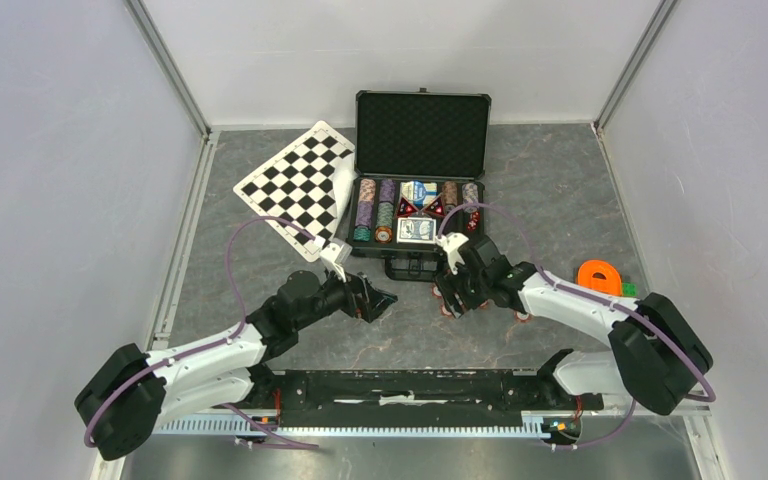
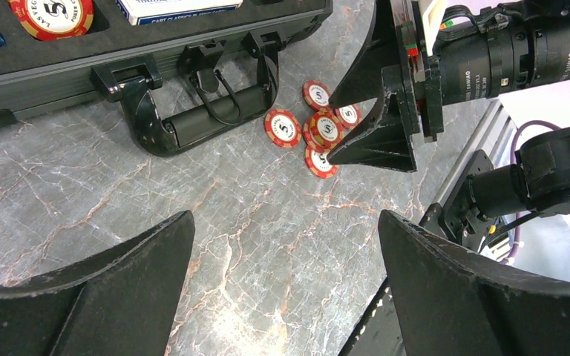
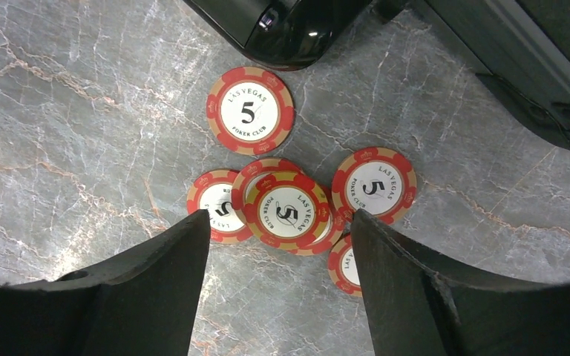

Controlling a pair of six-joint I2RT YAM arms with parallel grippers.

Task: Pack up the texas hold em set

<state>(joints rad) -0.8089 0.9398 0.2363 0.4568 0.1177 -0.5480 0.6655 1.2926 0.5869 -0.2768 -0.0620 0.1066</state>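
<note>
Red chips [image 3: 289,211] barely visible overhead, right gripper [image 3: 280,216] parted astride them, left gripper [image 2: 286,216] spread wide

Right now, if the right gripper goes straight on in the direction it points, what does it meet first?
Probably the stacked red chips, which lie right between the fingers of the right gripper, with the table under them. The gap to them is hard to judge.

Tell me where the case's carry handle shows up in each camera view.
Top external: handle at centre, on the near edge of the case.
Left wrist: upper left of centre.
Right wrist: top edge, only partly in frame.
Shared landmark: the loose red chips beside it.
</note>
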